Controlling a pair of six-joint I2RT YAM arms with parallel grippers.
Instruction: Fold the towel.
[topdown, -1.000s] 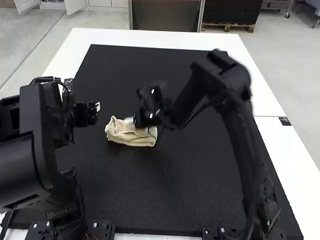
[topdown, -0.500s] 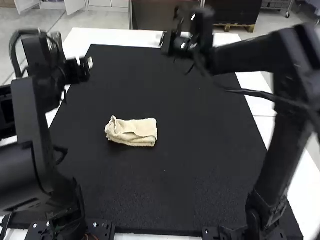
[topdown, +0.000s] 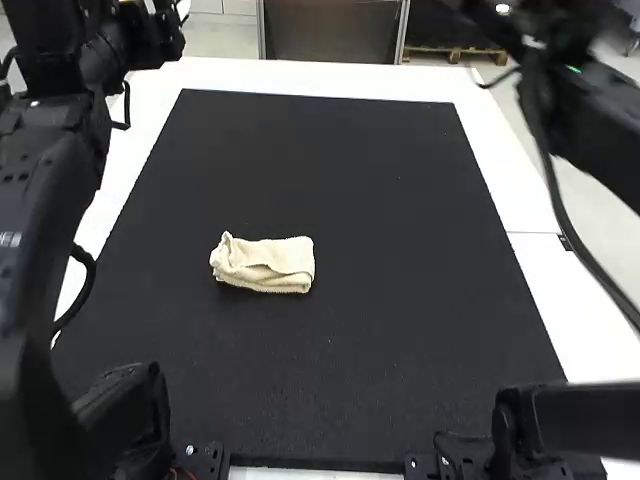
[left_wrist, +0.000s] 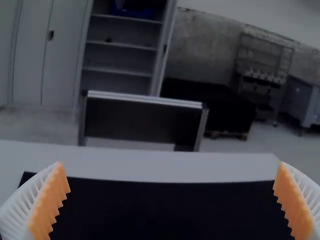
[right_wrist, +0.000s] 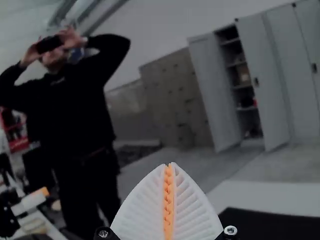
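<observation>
In the high view, the towel (topdown: 265, 264) is lying in a compact folded bundle on the black mat (topdown: 350, 380). We are drawing our right arm (topdown: 600, 120) off it and lifting our left arm (topdown: 45, 190) away, so folding is probably ending. We are seeing no writing on the cloth.

In the left wrist view, we are holding our left gripper (left_wrist: 171, 165) spread wide, empty.

In the right wrist view, we are pressing our right gripper's (right_wrist: 170, 165) fingers together on nothing.

We see a white table (topdown: 330, 75) with a broad black mat (topdown: 400, 340) on it — and on the mat, left of centre, we find the cream towel (topdown: 285, 256), compactly folded, its left end rumpled.
</observation>
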